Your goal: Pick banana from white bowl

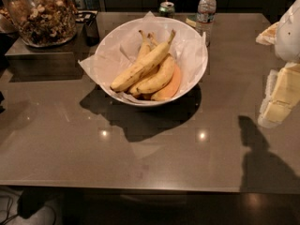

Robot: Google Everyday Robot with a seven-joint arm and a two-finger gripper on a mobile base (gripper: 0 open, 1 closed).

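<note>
A large white bowl [202, 55] lined with crinkled white paper stands at the middle back of the brown table. Several yellow bananas [143, 67] with dark spots lie in it, stems pointing to the back, the top one running diagonally across the others. An orange-toned fruit [172, 86] lies under them at the right. My gripper [281, 95], white and cream, hangs at the right edge of the camera view, above the table and well to the right of the bowl, not touching it. It holds nothing that I can see.
A glass jar of nuts [42, 15] stands on a raised block at the back left, with a small dark holder [91, 29] beside it. A green can [166, 7] and a water bottle [205, 13] stand behind the bowl. The table's front edge [140, 189] runs across the bottom.
</note>
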